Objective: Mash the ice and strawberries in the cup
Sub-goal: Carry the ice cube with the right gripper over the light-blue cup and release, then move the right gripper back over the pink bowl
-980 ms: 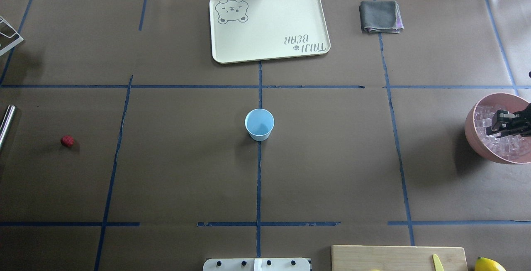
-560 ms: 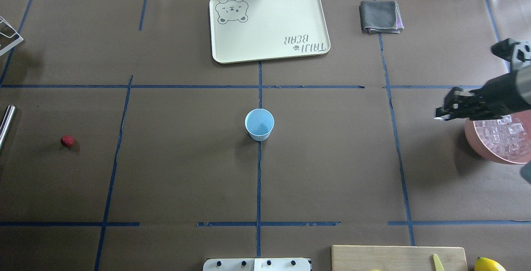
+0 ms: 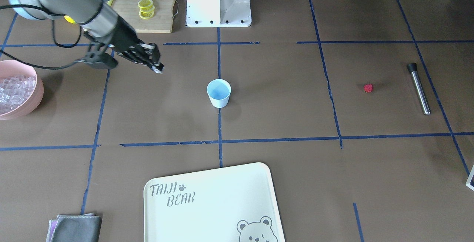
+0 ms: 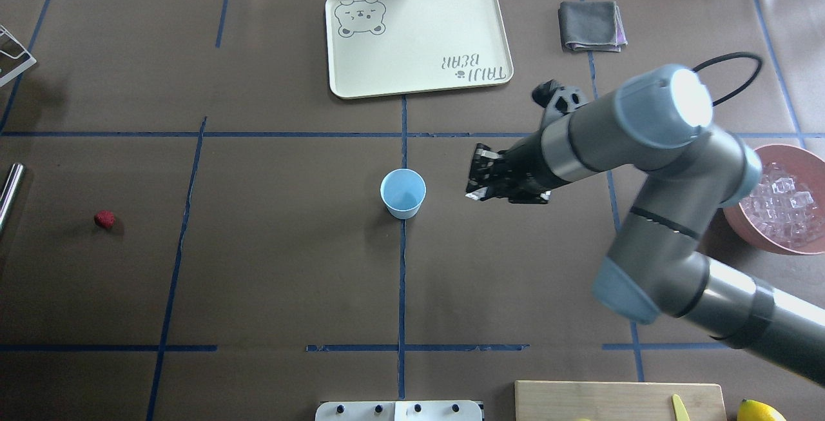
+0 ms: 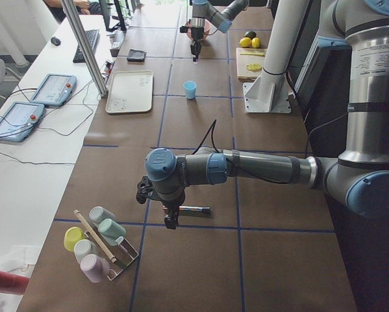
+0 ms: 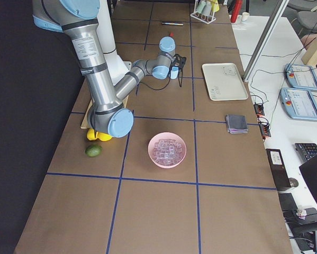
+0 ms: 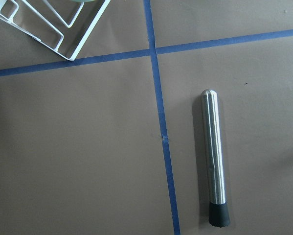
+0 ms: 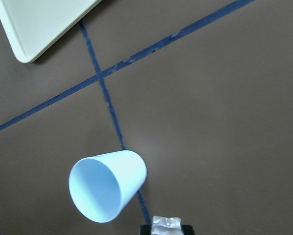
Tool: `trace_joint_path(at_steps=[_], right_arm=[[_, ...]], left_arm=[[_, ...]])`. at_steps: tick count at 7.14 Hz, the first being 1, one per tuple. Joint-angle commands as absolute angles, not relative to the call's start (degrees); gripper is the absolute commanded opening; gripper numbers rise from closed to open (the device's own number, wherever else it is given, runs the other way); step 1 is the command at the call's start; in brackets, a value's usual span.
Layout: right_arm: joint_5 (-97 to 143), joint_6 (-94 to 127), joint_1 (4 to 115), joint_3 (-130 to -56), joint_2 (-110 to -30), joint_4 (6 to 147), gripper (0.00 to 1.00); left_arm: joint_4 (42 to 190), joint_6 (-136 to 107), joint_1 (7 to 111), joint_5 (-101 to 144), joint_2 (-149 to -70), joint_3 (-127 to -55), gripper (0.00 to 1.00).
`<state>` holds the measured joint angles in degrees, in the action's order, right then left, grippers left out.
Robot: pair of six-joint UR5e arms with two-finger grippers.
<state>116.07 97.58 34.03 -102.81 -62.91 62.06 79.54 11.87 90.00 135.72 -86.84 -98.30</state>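
Near the cup, right arm stretched across, wrist angled down, right pincer pinching an ice cube

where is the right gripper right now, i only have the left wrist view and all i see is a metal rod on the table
observer: The right gripper hangs to the robot's right of the cup, beside it and not over it.
operator: ok is it carrying anything
observer: Yes, the right wrist view shows one ice cube pinched between its fingertips.
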Motion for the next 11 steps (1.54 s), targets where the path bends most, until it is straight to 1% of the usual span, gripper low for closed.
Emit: trace_joint_path(at_steps=[1, 2, 3, 4, 5, 8, 9, 10, 11], right_arm=[[109.60, 100.89, 29.36, -96.25, -55.55, 62.14, 0.02], [109.60, 100.90, 29.18, -95.98, -55.46, 62.14, 0.02], [109.60, 100.64, 29.18, -95.72, -55.46, 62.14, 0.13], [109.60, 100.46, 29.09, -95.19, -55.28, 62.23, 0.63], [109.69, 100.72, 29.18, -94.32, -54.33, 62.31, 0.77], [110.12, 100.55, 29.70, -94.39, -53.08, 64.34, 0.76], [114.22, 100.37, 33.71, -97.09, -56.22, 64.77, 0.76], [123.13, 98.80, 41.58, -101.12, -62.95, 65.04, 0.76], [134.10, 89.04, 51.06, -103.51, -69.63, 65.04, 0.77]], left_arm=[[79.54, 11.87, 90.00, 135.79, -86.92, -98.35, 1.00], [79.54, 11.87, 90.00, 135.79, -86.84, -98.52, 1.00], [79.54, 11.87, 90.00, 135.79, -86.84, -98.53, 1.00], [79.54, 11.87, 90.00, 135.79, -86.84, -98.53, 1.00], [79.54, 11.87, 90.00, 135.79, -86.84, -98.53, 1.00], [79.54, 11.87, 90.00, 135.79, -86.84, -98.44, 1.00], [79.54, 11.87, 90.00, 135.79, -86.84, -98.44, 1.00], [79.54, 11.78, 90.00, 135.79, -86.84, -98.52, 1.00], [79.54, 11.86, 90.00, 135.79, -86.84, -98.61, 1.00]])
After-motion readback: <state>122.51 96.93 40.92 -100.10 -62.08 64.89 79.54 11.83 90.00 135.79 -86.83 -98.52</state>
